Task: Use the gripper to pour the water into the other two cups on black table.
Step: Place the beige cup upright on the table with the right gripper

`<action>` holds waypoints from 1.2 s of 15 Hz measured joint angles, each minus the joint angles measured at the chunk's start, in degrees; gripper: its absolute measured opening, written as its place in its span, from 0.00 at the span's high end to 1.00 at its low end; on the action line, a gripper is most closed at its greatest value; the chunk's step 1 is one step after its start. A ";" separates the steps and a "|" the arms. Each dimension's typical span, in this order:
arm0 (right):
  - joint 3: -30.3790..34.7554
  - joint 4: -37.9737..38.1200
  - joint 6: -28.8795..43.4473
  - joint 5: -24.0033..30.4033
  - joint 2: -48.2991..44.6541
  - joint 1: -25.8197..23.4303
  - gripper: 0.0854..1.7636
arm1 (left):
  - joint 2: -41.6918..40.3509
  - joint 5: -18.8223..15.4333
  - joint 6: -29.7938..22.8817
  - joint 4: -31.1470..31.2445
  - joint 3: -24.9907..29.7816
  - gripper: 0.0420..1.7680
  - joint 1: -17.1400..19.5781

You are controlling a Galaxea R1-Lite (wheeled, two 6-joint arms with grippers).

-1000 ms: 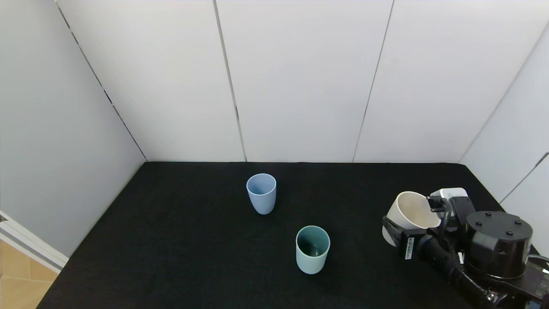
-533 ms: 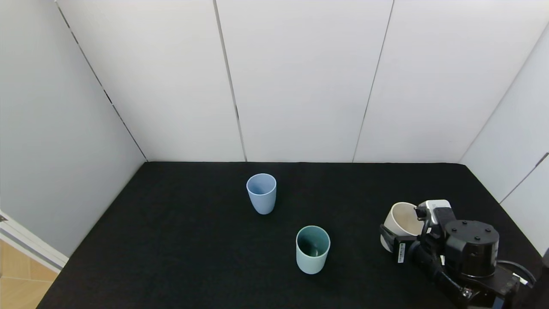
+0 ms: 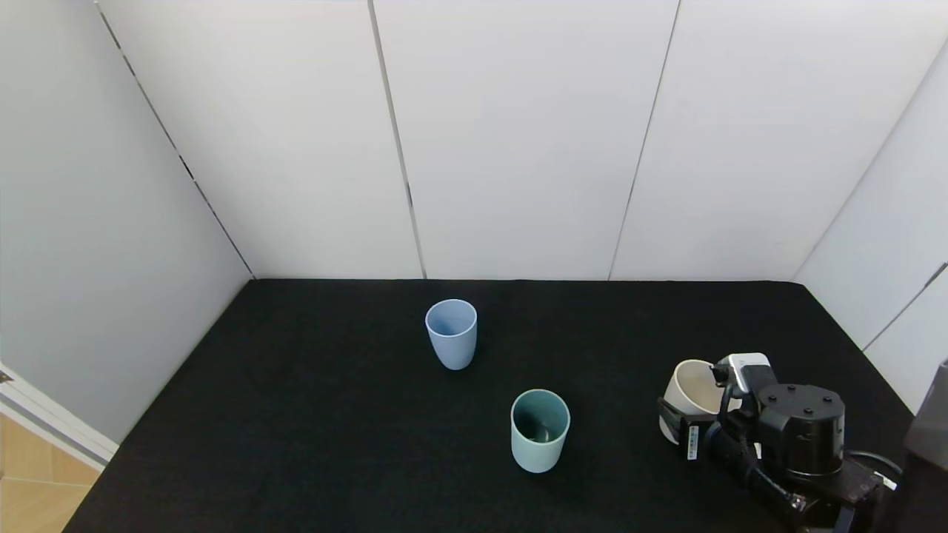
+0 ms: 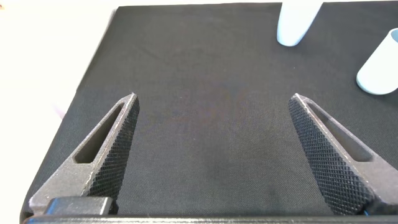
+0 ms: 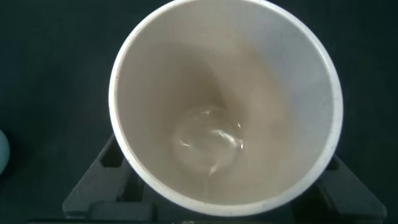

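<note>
The pale blue cup [image 3: 451, 333] stands upright mid-table on the black table [image 3: 311, 414]. The mint green cup [image 3: 540, 429] stands nearer the front, right of it. My right gripper [image 3: 696, 406] is at the table's right side, shut on the cream-beige cup [image 3: 687, 389], which it holds low and tilted slightly left. In the right wrist view this cup [image 5: 280, 93] has a little water [image 5: 208, 140] at its bottom. My left gripper [image 4: 214, 97] is open and empty over bare table, out of the head view. Both cups show far off in its view: blue [image 4: 297, 22], mint [image 4: 380, 68].
White wall panels [image 3: 518, 148] close the table at the back and both sides. The table's left edge [image 3: 170, 377] drops to a wooden floor. The mint cup's edge [image 5: 2, 152] shows beside the held cup in the right wrist view.
My right gripper has lowered the cream-beige cup toward the table and brought it slightly nearer, tilted less. The blue and mint cups have not moved.
</note>
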 joint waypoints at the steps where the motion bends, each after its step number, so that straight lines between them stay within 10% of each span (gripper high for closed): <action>1: 0.00 -0.04 -0.05 -0.05 0.35 -0.06 0.30 | 0.00 0.00 0.02 0.00 0.00 0.03 0.00; 18: 0.15 -3.56 -0.82 -0.09 3.80 -0.50 0.15 | 0.00 0.00 0.00 -0.02 0.00 0.03 0.00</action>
